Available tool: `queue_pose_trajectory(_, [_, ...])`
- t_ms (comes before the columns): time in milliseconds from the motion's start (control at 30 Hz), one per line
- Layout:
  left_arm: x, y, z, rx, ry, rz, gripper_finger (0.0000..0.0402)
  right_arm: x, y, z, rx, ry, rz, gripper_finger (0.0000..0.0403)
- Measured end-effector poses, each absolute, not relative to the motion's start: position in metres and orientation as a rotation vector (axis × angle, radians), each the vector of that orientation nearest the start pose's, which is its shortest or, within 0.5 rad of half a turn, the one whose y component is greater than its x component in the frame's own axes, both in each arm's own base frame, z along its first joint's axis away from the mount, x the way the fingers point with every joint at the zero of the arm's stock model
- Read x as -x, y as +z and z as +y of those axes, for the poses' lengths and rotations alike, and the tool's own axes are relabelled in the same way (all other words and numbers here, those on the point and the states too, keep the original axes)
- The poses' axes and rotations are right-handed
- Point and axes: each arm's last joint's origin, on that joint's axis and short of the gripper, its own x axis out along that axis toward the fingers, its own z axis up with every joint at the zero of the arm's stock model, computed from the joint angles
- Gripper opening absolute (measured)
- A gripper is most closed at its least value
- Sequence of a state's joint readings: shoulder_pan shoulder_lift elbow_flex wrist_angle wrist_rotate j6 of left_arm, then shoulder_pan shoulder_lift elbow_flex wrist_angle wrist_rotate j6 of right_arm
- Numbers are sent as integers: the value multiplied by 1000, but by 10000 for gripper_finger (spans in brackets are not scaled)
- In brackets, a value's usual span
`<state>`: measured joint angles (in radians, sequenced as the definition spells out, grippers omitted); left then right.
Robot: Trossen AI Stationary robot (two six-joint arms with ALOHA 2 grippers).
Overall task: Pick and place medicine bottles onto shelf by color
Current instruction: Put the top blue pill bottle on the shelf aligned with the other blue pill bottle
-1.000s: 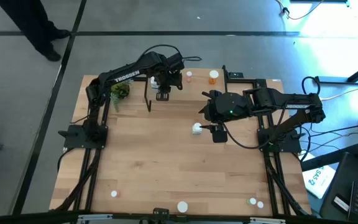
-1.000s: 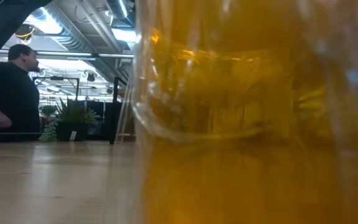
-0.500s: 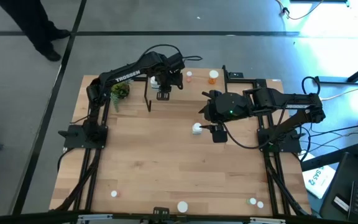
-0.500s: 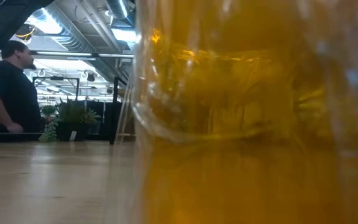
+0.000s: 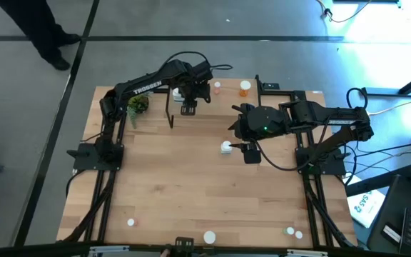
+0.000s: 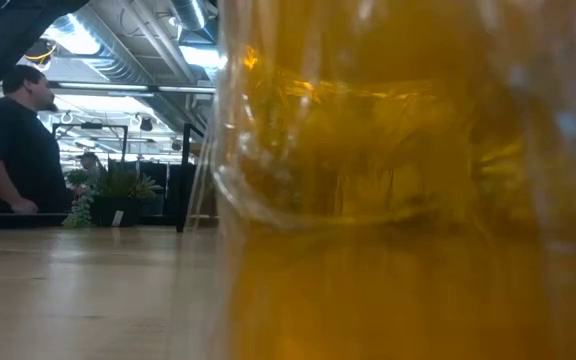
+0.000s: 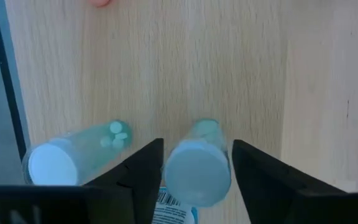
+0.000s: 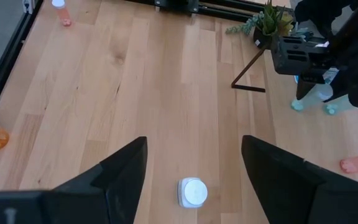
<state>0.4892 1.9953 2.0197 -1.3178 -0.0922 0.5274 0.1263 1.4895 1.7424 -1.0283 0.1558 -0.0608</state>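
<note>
Left end effector (image 7: 194, 168) stands over the shelf (image 7: 166, 68) at the worktop's (image 5: 191, 185) far edge, fingers parted on either side of a pale green bottle (image 7: 197, 168), not visibly pressing it. A second green bottle (image 7: 73, 155) stands just beside it. Right end effector (image 8: 194, 165) hovers mid-worktop, fingers wide and holding nothing, above a white bottle (image 8: 193, 191). An orange bottle (image 6: 408, 200) fills the low view.
</note>
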Motion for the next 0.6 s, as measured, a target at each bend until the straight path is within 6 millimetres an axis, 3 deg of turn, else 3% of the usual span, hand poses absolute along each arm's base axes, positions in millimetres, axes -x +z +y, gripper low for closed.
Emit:
queue_pose_trajectory(333, [-350,323,187,-207,168,1350,237,-288,419,32,167,-5,769,264])
queue_pose_trajectory(600, [-349,325,186,-213,166,1349,247,-288,419,32,167,-5,769,264])
